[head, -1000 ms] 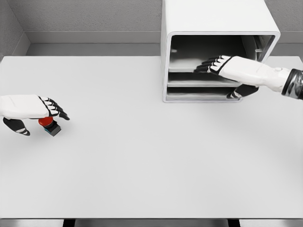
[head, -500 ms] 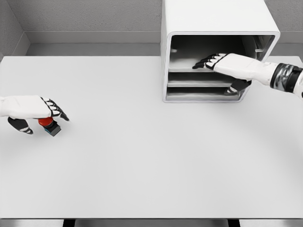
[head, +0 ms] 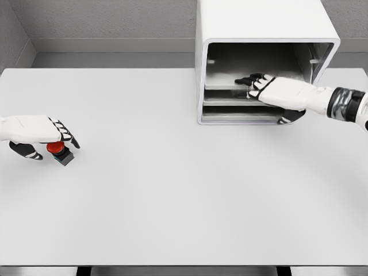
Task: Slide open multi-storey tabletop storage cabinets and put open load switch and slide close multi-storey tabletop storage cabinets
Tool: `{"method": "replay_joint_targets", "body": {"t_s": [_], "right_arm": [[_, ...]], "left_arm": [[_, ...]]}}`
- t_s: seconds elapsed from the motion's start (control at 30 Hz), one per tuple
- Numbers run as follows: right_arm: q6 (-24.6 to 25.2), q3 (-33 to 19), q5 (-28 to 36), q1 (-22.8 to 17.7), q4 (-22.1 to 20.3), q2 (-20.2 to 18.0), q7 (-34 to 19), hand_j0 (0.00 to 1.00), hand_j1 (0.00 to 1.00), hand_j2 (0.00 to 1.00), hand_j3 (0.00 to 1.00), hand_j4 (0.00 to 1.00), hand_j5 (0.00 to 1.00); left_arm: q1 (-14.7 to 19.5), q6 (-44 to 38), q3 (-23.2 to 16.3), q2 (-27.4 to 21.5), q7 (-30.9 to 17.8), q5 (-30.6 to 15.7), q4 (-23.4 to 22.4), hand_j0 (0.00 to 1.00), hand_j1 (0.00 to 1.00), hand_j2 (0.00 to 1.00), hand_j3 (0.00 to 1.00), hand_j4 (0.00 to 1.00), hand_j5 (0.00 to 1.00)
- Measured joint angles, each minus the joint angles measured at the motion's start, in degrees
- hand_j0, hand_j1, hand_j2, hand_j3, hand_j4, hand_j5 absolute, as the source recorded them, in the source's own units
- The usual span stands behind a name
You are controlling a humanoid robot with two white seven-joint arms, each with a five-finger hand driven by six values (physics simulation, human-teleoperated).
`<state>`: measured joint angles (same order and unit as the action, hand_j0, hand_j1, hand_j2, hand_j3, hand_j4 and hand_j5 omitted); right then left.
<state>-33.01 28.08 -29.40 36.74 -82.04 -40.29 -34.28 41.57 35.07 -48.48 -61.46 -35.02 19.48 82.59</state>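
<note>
Likely light, rigid, the small red-capped black-bodied load switch at left edge of white worktop suits a body pinch; left robot hand curls over it, right robot hand lies flat, fingers extended, in the white storage cabinet.

One white storage cabinet stands on the single tabletop, and two shelves show inside its open front, stacked one above another. One load switch with a red button sits at the left side. Two robot hands are in view: a left robot hand and a right robot hand.
</note>
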Motion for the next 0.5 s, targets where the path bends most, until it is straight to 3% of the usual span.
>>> {"method": "replay_joint_targets", "body": {"t_s": [0.13, 0.33, 0.5], "right_arm": [[-0.9, -0.4, -2.2, -1.1, -2.3, -1.1, 0.4, 1.00, 1.00, 1.00, 1.00, 1.00, 1.00], [-1.7, -2.7, 6.2, -3.1, -5.1, -2.5, -0.5, 1.00, 1.00, 1.00, 1.00, 1.00, 1.00], [-2.1, -5.0, 11.9, -5.0, -6.1, -3.1, -0.7, 1.00, 1.00, 1.00, 1.00, 1.00, 1.00]], "left_arm": [[0.1, 0.0, 0.0, -0.1, 0.0, -0.1, 0.3, 0.74, 0.74, 0.74, 0.74, 0.74, 0.74], [0.1, 0.0, -0.3, -0.1, 0.0, -0.2, 0.5, 0.64, 0.64, 0.64, 0.64, 0.64, 0.64], [0.1, 0.0, -0.6, -0.2, 0.0, -0.2, 1.0, 0.50, 0.50, 0.50, 0.50, 0.50, 0.50]]}}
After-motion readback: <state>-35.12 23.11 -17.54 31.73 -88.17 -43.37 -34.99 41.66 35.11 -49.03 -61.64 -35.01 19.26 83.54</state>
